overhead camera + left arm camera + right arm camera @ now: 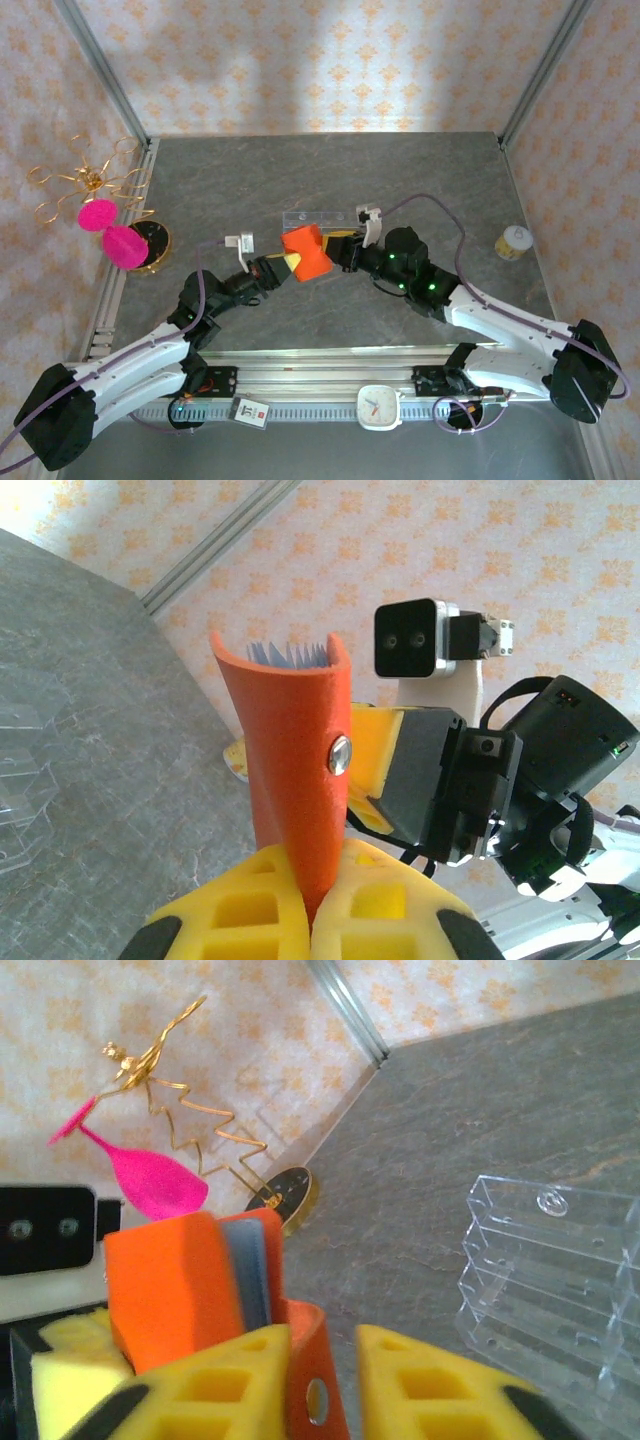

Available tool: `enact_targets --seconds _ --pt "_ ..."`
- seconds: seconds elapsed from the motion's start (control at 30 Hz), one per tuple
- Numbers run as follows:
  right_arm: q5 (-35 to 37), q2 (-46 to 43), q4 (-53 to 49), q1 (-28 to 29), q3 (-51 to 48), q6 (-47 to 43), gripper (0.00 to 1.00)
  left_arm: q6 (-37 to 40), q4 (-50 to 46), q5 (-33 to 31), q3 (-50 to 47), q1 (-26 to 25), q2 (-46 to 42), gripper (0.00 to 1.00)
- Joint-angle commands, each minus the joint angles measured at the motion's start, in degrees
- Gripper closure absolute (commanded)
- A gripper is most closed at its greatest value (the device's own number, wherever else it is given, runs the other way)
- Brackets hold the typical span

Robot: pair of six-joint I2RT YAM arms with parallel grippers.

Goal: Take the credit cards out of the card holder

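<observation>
left hand (312,905) clamped shut on card holder (295,780) edge | right hand (322,1360) slightly open, straddling card holder flap

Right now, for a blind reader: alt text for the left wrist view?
An orange wallet stands upright, pinched in the left gripper, pale blue edges showing at its top; the other arm's yellow finger flanks it.

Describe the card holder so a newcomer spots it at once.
Start at the grey table; a clear plastic tray lies at its centre. Just in front of that, raised off the surface, is the card holder: a small folded wallet, the only bright orange thing there.
</observation>
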Motion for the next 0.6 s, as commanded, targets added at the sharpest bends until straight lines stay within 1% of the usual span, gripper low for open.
enact_targets --seconds 0.0,0.03,0.13,0.17,0.2,0.23,0.27,0.3,0.37,0.43,0.57 --pt "-3.37 0.02 1.36 0.37 -1.50 0.56 0.97 -1.35 7.56 1.78 -0.24 -0.11 0.77 1.00" --pt "-2.91 -0.02 0.85 0.39 -1.59 0.61 1.00 -1.72 7.62 1.74 -0.35 -0.11 1.25 1.00" --pt "1.31 -0.94 -2.26 0.39 -1.76 2.38 1.00 -2.75 4.05 -0.19 -0.45 -0.12 2.65 1.00" --pt "3.32 -1.27 -4.22 0.45 -1.93 3.17 1.00 -2.88 1.97 -1.03 -0.48 -0.13 3.14 0.92" --pt "4.59 -1.44 -6.05 0.43 -2.10 3.83 1.00 -2.87 -0.59 -1.69 -0.54 -0.11 3.75 0.80" --pt "5.37 -1.73 -7.05 0.61 -2.71 4.56 1.00 -3.10 -2.62 -2.34 -0.74 -0.11 4.25 0.72" --pt "6.12 -1.99 -7.83 0.81 -3.71 5.38 1.00 -3.47 -3.58 -2.74 -1.37 -0.19 4.94 0.65" --pt "7.05 -2.10 -9.13 1.05 -4.53 6.05 1.00 -4.34 -4.23 -3.33 -2.17 -0.20 5.65 0.60" --pt "9.02 -2.46 -11.07 1.77 -6.34 7.03 1.00 -4.93 -5.69 -3.84 -3.20 -0.20 6.84 0.58" --pt "10.60 -3.21 -12.13 2.38 -8.45 8.59 1.00 -5.36 -7.93 -4.45 -3.89 -0.37 7.93 0.57" --pt "16.61 -2.90 -16.27 3.77 -12.35 12.10 1.00 -4.99 -11.56 -6.75 -5.55 -0.37 8.68 0.55"
